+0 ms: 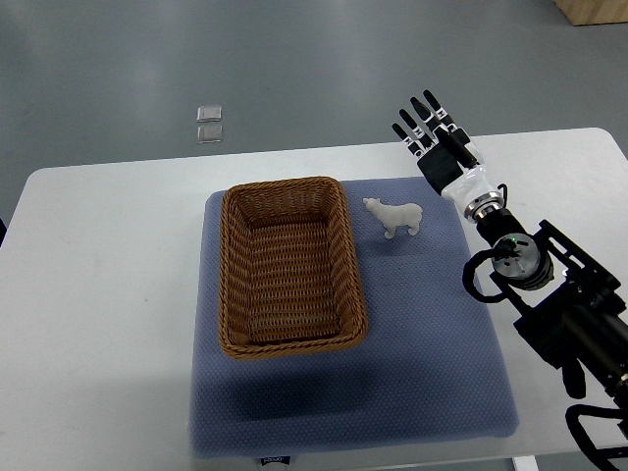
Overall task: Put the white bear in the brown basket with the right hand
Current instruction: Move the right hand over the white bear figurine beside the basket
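A small white bear (394,216) stands on the blue mat (422,334), just right of the brown wicker basket (234,285). The basket is rectangular and holds nothing. My right hand (428,132) is above the table's far edge, up and to the right of the bear and apart from it. Its fingers are straight and spread, holding nothing. The right arm runs down to the picture's lower right. The left arm does not show.
The white table (98,324) bears the mat. Two small clear squares (209,124) lie on the grey floor beyond the table. A wooden corner (594,10) shows at the top right.
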